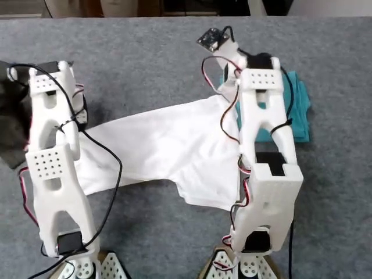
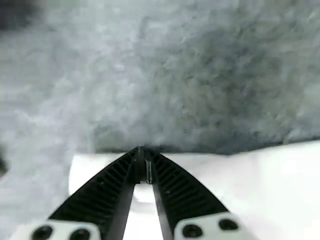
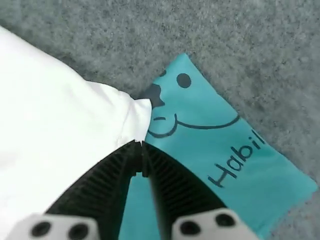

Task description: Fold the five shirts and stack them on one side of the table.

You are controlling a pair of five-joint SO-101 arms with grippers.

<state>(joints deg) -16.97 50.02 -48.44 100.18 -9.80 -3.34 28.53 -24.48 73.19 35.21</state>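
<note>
Two white arm bodies sit closest to the lens in the high view: the left arm (image 1: 53, 168) runs down the left of the frame and the right arm (image 1: 268, 174) down the right. Both are based at the bottom edge. Beneath them lies the grey table (image 1: 145, 58), whose far edge runs across the top of the frame. Grey surface lies between that edge and the white shirt (image 1: 168, 145), in the lower middle between the two bases, and down the right side of the frame.

The white shirt is spread across the centre. It is stretched from under the left arm up to the head of the right arm, with one lobe reaching toward the lower centre. Its upper right corner touches the teal shirt (image 1: 300, 110), which lies folded flat at the upper right, partly under the right arm. A dark cloth (image 1: 10, 131) lies at the left edge of the frame, just beside the left arm.

Print: in the right wrist view the teal shirt carries a dark cartoon face and a line of dark lettering.

Left gripper (image 2: 142, 152): the black ribbed fingers are closed tip to tip, pinching the white shirt's edge, with grey table beyond. Right gripper (image 3: 139, 146): the fingers are likewise closed, clamped on the bunched corner of the white shirt above the teal shirt.
</note>
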